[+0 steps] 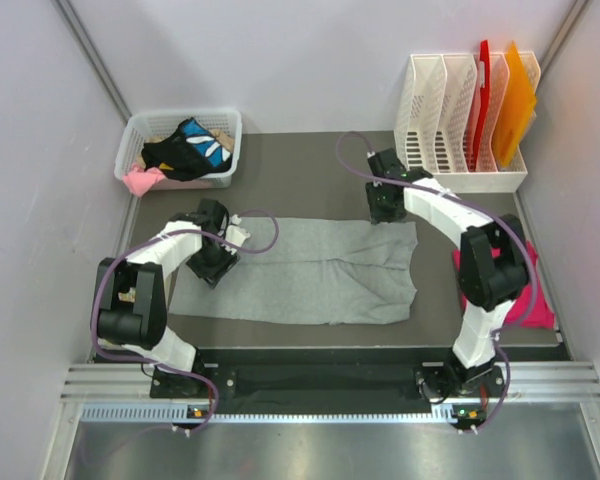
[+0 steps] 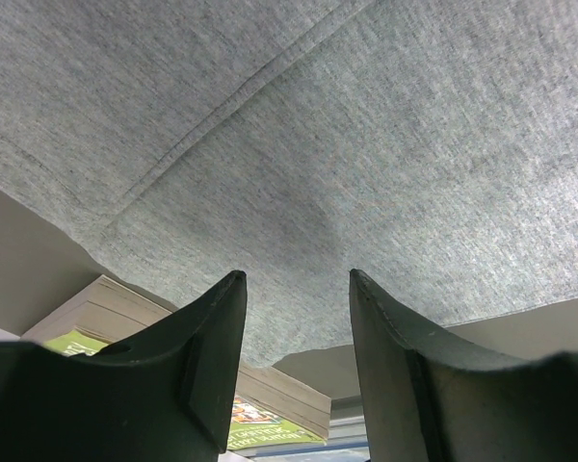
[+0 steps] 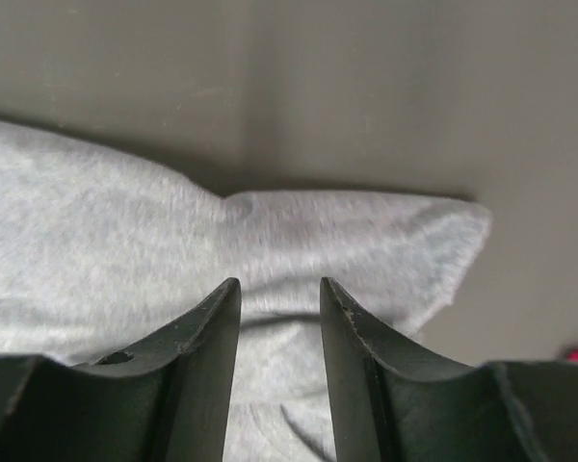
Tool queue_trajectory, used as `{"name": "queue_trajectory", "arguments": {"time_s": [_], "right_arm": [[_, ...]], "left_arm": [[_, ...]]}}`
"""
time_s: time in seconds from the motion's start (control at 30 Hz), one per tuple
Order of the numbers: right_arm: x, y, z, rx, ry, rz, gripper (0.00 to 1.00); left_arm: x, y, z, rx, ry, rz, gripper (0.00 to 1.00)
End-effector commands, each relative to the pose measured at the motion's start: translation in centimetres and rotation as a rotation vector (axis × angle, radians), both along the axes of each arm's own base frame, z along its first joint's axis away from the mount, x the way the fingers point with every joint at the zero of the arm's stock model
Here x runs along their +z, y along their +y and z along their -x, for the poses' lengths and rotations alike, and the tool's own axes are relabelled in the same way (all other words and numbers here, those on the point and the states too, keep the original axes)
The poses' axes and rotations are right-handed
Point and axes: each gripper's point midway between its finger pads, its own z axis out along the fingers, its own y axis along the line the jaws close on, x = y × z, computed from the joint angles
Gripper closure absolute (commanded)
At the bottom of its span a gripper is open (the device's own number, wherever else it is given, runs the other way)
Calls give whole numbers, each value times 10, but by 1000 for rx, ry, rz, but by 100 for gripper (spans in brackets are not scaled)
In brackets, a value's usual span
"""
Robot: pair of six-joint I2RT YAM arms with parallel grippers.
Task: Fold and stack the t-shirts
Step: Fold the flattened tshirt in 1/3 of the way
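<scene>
The light heather-grey t-shirt lies flat across the middle of the table as a long rectangle. My left gripper is at its left end. In the left wrist view the gripper is open, with grey cloth just past the fingertips and nothing between them. My right gripper is at the shirt's far right corner. In the right wrist view it is open over that corner. The magenta-pink t-shirt lies folded at the right edge, partly hidden by the right arm.
A white basket of mixed clothes stands at the back left. A white file rack at the back right holds the red folder and the orange folder. A book with a green cover shows at the table's left edge.
</scene>
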Motion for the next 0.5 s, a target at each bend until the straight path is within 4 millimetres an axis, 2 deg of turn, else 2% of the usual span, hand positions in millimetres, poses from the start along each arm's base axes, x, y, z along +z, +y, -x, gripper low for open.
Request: {"name": "queue_trajectory", "arguments": {"time_s": [0.0,0.03,0.07,0.13,0.17,0.23,0.27,0.37,0.47], "right_arm": [[75,-6,12,-46,-111,-82,61],[75,-5,19,-45,-95,-101,61],[68,-3,37,-34,-56,-136,61],[59,2,53,-45,-24,-192,61],[46,2,72,-42,21,-220,62],[33,4,83,-59,44,-255,62],[19,2,94,-65,76,-253,62],[1,3,101,-77,104,-277,62],[-9,5,97,-86,114,-282,62]], "left_arm": [[3,0,-2,-6,-10,1,48],[3,0,-1,-6,-8,1,48],[3,-1,-1,-5,-8,6,48],[3,-1,-1,-2,-11,8,49],[3,-2,-1,1,-7,10,49],[3,-3,-1,1,-6,16,50],[3,-3,0,3,-3,17,50],[4,-3,1,3,-1,19,53],[4,-2,1,-4,-1,11,56]]}}
